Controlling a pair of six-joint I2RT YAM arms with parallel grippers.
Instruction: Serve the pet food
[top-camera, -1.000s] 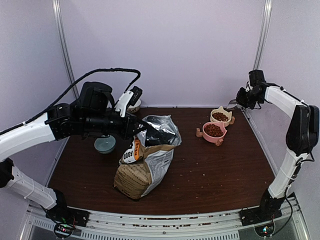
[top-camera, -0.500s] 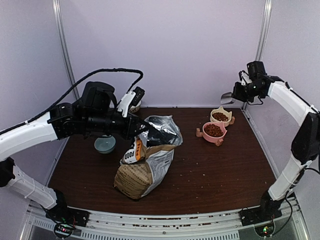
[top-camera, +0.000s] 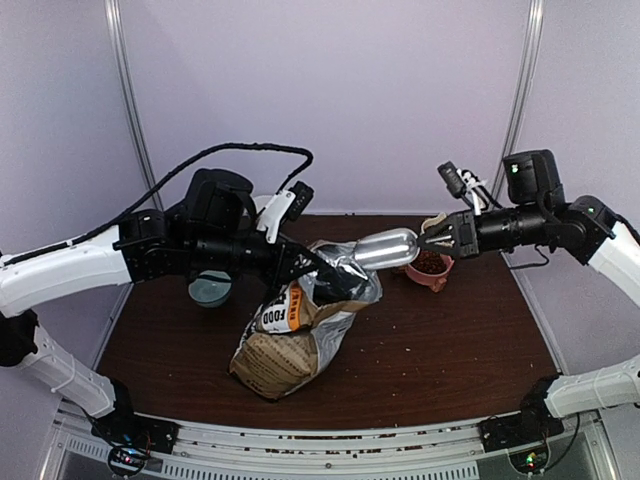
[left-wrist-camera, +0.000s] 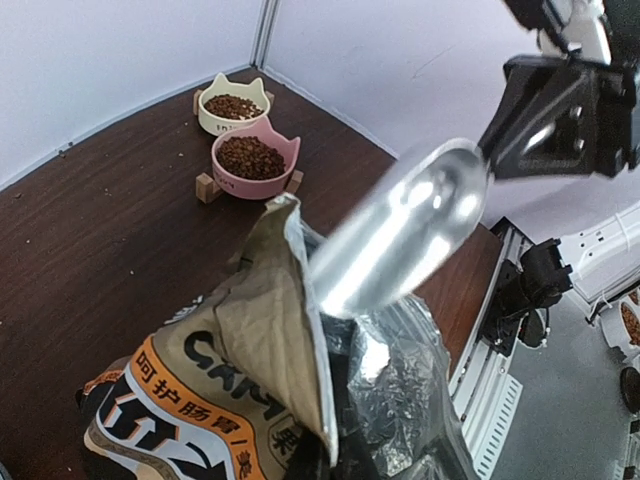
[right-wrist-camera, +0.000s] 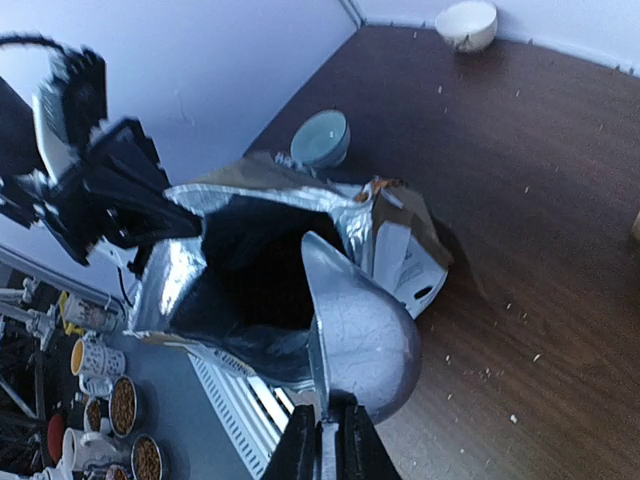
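Observation:
A brown kraft bag (top-camera: 290, 345) with orange lettering and silver lining stands mid-table. My left gripper (top-camera: 325, 275) is shut on its foil rim, holding the mouth wide; the grip shows at the bottom of the left wrist view (left-wrist-camera: 340, 455). My right gripper (top-camera: 440, 235) is shut on the handle of a metal scoop (top-camera: 385, 247). The scoop (right-wrist-camera: 365, 330) hovers at the bag's mouth (right-wrist-camera: 255, 270), empty, its bowl toward the dark inside. Pet food fills a pink cat-eared bowl (left-wrist-camera: 254, 157) and a cream one (left-wrist-camera: 232, 103). No kibble shows inside the bag.
A teal bowl (top-camera: 210, 290) sits left of the bag behind my left arm. A white bowl (right-wrist-camera: 470, 22) stands at the back edge. Crumbs dot the dark wooden table (top-camera: 450, 340). White walls close in the back and sides.
My right arm swung from the back right corner leftward, bringing the scoop to the bag's mouth. My left arm shifted a little right, pulling the rim open wider.

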